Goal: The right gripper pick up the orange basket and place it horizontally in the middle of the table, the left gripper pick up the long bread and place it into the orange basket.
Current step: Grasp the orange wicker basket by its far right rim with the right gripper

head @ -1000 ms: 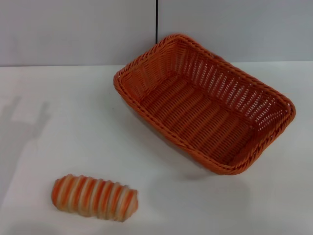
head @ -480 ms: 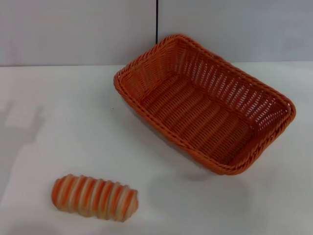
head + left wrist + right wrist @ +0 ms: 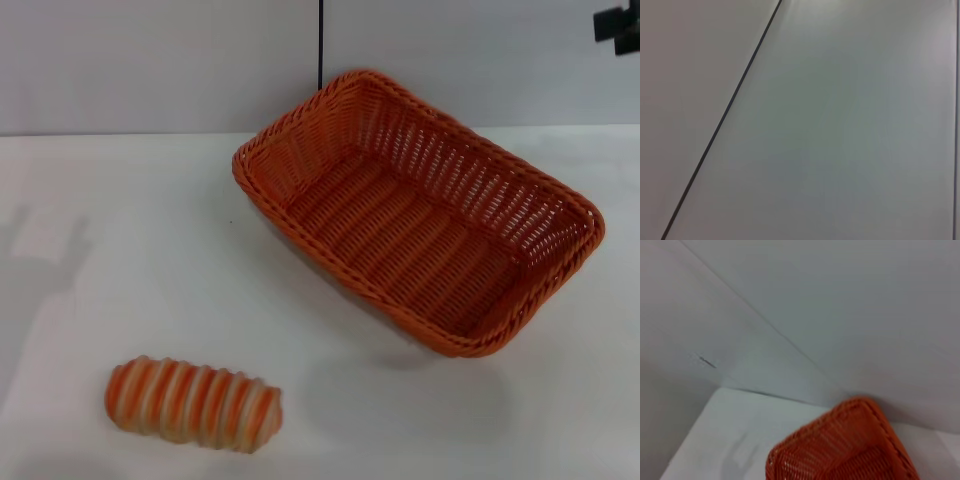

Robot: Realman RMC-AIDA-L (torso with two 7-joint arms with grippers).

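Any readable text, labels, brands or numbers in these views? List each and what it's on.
None. No words, labels, brands or numbers show in any view.
The orange basket: plain weave, no tag.
The long bread: stripes only.
The table and the wall behind: unmarked; the wall has only a thin dark seam.
The right hand is a dark sliver at the head view's upper right corner, no marking visible.

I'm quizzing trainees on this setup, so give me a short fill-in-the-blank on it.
1. The long bread lies on the ___, outside the basket.
2. The orange basket holds ___.
3. The basket's long side runs ___ across the head view.
4. The dark part at the head view's top right corner belongs to the ___ arm.

Missing: table; nothing; diagonally; right
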